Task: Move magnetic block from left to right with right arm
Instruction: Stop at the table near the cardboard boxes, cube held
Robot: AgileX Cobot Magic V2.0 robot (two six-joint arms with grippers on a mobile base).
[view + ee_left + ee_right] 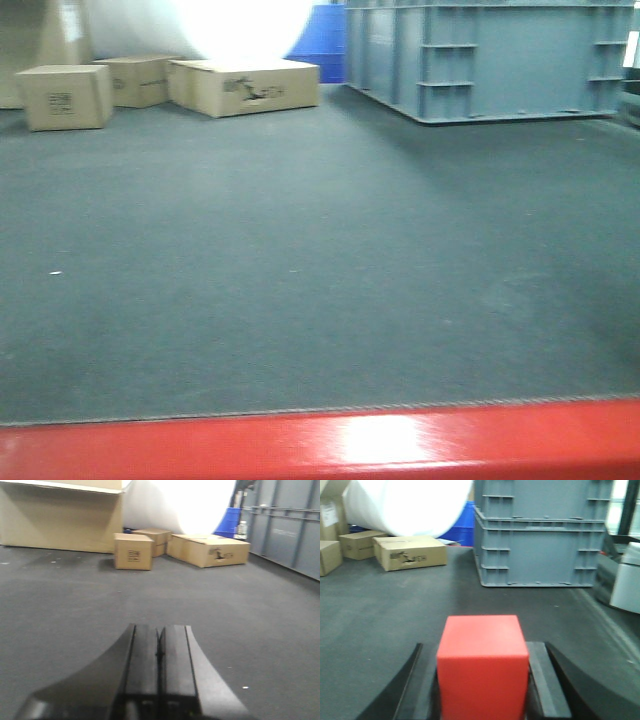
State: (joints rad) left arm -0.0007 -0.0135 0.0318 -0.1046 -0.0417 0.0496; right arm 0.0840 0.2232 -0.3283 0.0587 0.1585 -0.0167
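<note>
The magnetic block (pixel 482 672) is a plain red cube that fills the lower middle of the right wrist view. My right gripper (pixel 481 646) is shut on it, with a dark finger pressed against each side. The block hides the inner faces of the fingers, and it hangs over dark grey matting. In the left wrist view my left gripper (pixel 159 630) is shut, its two black fingers touching with nothing between them, well above the same matting. Neither gripper shows in the front view.
Tan cardboard boxes (pixel 245 87) (pixel 133 551) stand at the back left. A large grey plastic crate (pixel 480 55) (pixel 540 540) stands at the back right, with a blue bin (pixel 320 40) beside it. A red band (pixel 320 445) runs along the front view's bottom edge.
</note>
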